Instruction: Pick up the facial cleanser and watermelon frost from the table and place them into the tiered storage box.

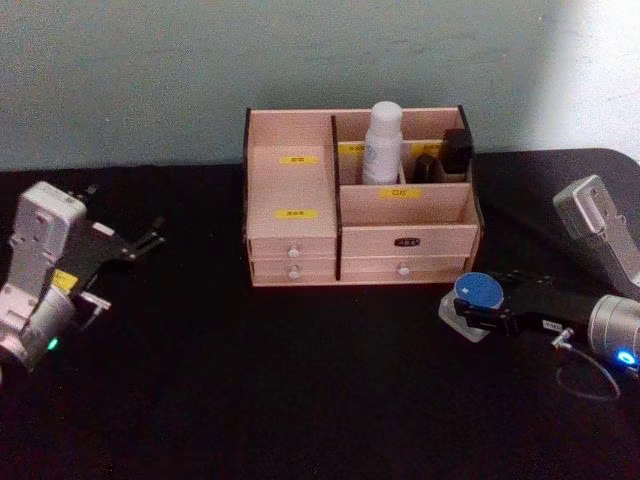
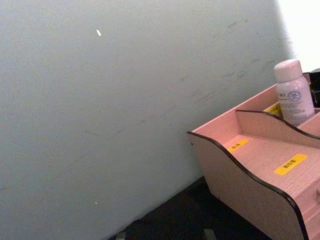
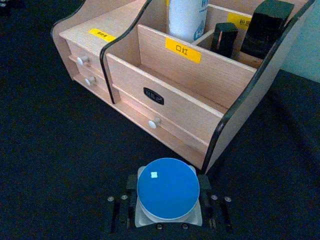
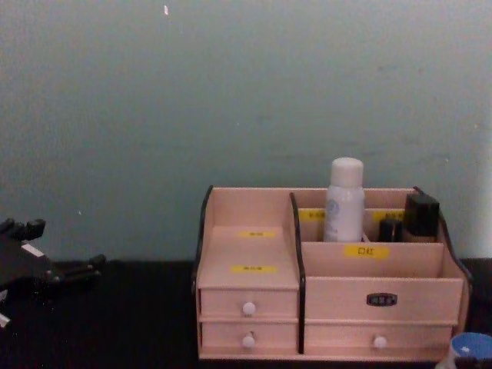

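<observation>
The tiered storage box (image 1: pixel 292 232) stands at the middle back of the black table, also seen in the chest view (image 4: pixel 247 250), the left wrist view (image 2: pixel 240 175) and the right wrist view (image 3: pixel 175 102). A white bottle, the facial cleanser (image 1: pixel 383 140) (image 4: pixel 344 200) (image 2: pixel 294 95) (image 3: pixel 186 17), stands upright in a rear compartment. My right gripper (image 1: pixel 478 300) (image 3: pixel 167 192) is closing on a small round container with a blue lid, the watermelon frost (image 1: pixel 477 290) (image 3: pixel 168 186) (image 4: pixel 470 347), just off the box's front right corner. My left gripper (image 1: pixel 148 237) (image 4: pixel 73 269) rests open at the far left.
Two dark items (image 1: pixel 457 150) (image 1: pixel 428 168) occupy the box's rear right compartments. The front right compartment (image 3: pixel 200 95) in front of the yellow label holds nothing. A grey-green wall (image 4: pixel 231 92) rises right behind the box. Bare black tabletop (image 1: pixel 250 380) spreads in front.
</observation>
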Tool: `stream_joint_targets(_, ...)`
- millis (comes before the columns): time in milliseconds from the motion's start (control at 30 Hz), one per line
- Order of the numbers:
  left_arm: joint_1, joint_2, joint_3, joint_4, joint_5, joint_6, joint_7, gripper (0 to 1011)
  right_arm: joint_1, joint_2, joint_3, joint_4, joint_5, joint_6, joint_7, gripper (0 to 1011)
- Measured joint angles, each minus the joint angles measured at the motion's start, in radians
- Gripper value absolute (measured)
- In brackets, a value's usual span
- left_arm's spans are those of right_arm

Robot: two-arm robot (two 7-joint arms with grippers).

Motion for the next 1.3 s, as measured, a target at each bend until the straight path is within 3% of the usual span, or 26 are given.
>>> stream_joint_targets(133, 0.0, 0.0, 0.0, 0.0, 0.0, 0.0, 0.0, 1001, 0.0, 0.0, 0.0, 0.0, 0.0, 0.0, 0.0, 710)
stream_joint_targets(567, 0.0, 0.0, 0.0, 0.0, 0.0, 0.0, 0.0, 1001, 0.0, 0.001, 0.0, 0.0, 0.0, -0.001, 0.002, 710)
stream_joint_targets(833, 0.0, 0.0, 0.0, 0.0, 0.0, 0.0, 0.0, 1001, 0.012, 0.021, -0.01, -0.012, 0.021, -0.023, 0.072, 710)
stream_joint_targets(1033, 0.0, 0.0, 0.0, 0.0, 0.0, 0.0, 0.0, 1001, 0.056, 0.022, -0.032, -0.024, 0.044, -0.048, 0.123, 710)
stream_joint_targets(1300, 0.0, 0.0, 0.0, 0.0, 0.0, 0.0, 0.0, 1001, 0.147, -0.013, -0.091, -0.008, 0.027, -0.068, 0.146, 710)
